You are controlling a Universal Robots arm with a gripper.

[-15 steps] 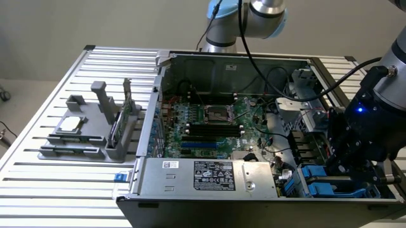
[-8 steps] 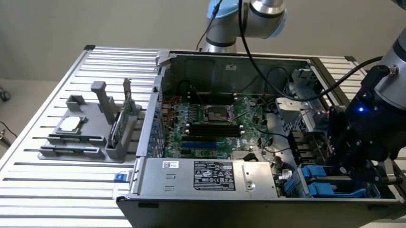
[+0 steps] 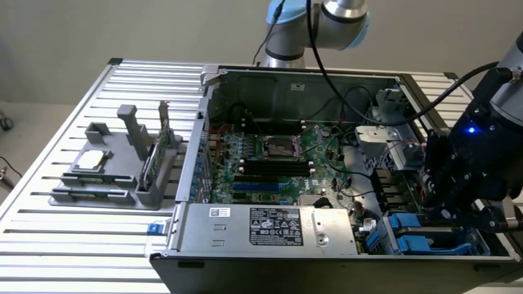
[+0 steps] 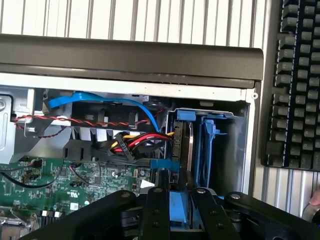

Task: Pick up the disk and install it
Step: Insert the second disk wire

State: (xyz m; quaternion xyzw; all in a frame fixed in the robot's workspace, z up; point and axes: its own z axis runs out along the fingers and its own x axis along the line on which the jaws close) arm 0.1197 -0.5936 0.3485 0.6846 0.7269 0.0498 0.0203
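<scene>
You are looking at an open computer case (image 3: 327,79) lying on a slatted metal table (image 3: 49,245). Inside the case, a green main board (image 3: 270,159) is sitting in the middle, and a grey power unit (image 3: 270,226) with a printed label is lying along the near edge. On the exterior view's left, a grey rack (image 3: 122,165) is standing on the table, holding a small square chip (image 3: 90,160) and a long green card (image 3: 151,162) upright. In the wrist view, a black keyboard (image 4: 295,80) is lying just outside the case, and red, yellow and black cables (image 4: 135,142) together with a blue ribbon cable (image 4: 100,100) are crowding the space beside the drive bay (image 4: 220,130).

The gripper (image 3: 454,211) is hanging over the drive bay in the corner of the case on the exterior view's right. The disk (image 4: 190,145) is standing on edge in that bay, its blue frame showing around it. The black fingers (image 4: 155,215) are reaching to either side of a blue part at the bay's opening; you cannot tell whether they are clamping it or standing free. Further blue carriers (image 3: 417,242) are sitting in the bay.
</scene>
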